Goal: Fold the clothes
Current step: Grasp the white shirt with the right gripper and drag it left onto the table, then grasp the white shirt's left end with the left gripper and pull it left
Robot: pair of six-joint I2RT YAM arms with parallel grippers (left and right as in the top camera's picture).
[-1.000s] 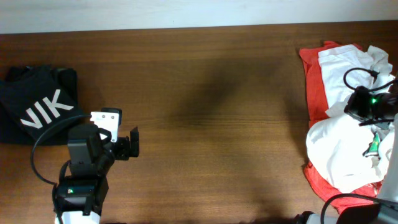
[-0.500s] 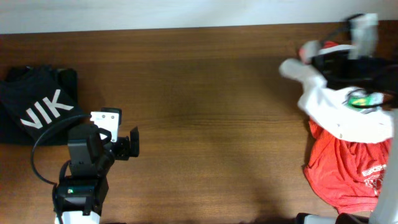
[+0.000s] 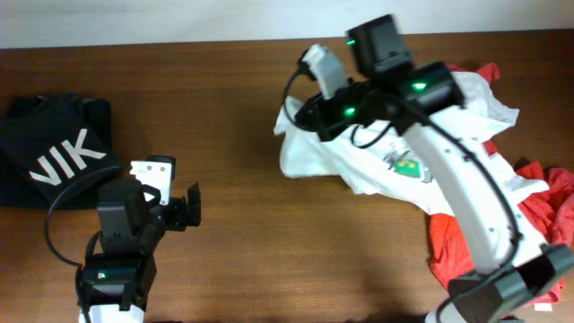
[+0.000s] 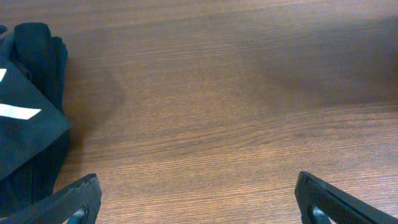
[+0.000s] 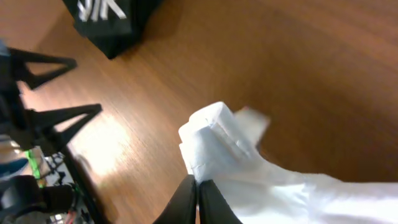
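Now the white T-shirt (image 3: 332, 161) farther left, in right pincer (image 5: 198, 196).

White T-shirt (image 3: 309, 157) soft matt cloth; table (image 3: 269, 251) smooth brown wood, faint sheen

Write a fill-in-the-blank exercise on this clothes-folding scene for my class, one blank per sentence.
1. The right gripper is ___ on a corner of the white T-shirt.
2. The left gripper holds nothing, and its jaws stand ___.
3. The folded black garment shows the white letters ___.

Missing words: shut; open; VIK.
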